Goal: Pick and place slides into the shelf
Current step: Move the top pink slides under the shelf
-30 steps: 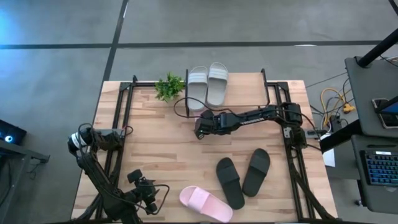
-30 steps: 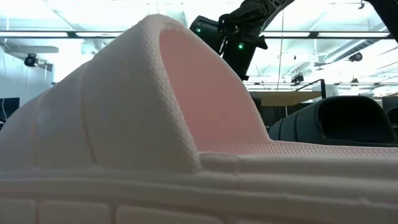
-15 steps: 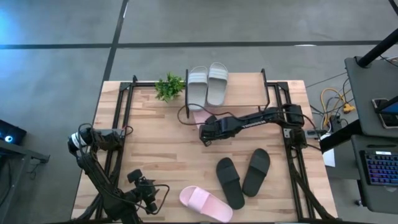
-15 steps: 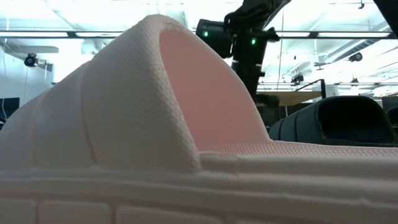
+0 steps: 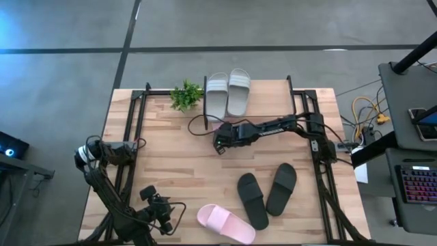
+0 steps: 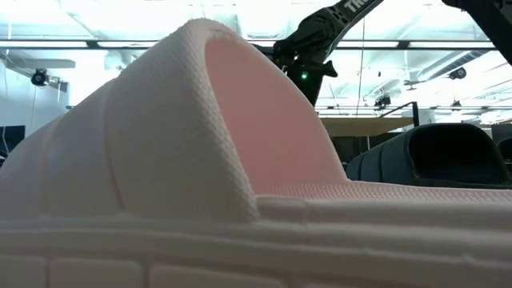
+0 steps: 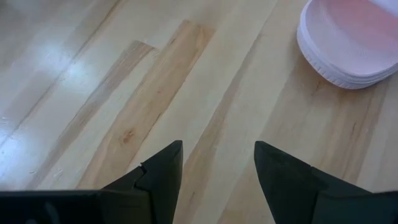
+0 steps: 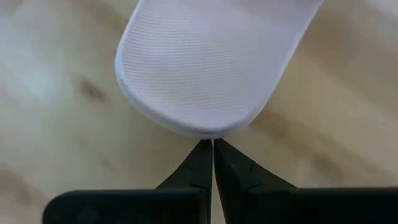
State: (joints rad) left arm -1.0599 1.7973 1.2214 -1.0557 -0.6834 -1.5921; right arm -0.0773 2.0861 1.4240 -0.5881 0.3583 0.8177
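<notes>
Ribbed pink slide (image 8: 211,62) meets closed right pincer (image 8: 212,155).

A light wooden table (image 5: 171,164) carries a low shelf (image 5: 273,96) at its far edge, topped by a grey-green pair of slides (image 5: 227,92). A small green plant (image 5: 186,94) stands beside it. Two black slides (image 5: 266,191) and one pink slide (image 5: 225,223) lie near the front.

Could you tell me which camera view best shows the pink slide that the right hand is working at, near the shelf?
The right wrist view: the pink slide shows large in it, its rim right at the shut fingertips of the right hand. The high view shows only a pink sliver beside that hand. The low and left wrist views show only the other pink slide.
</notes>
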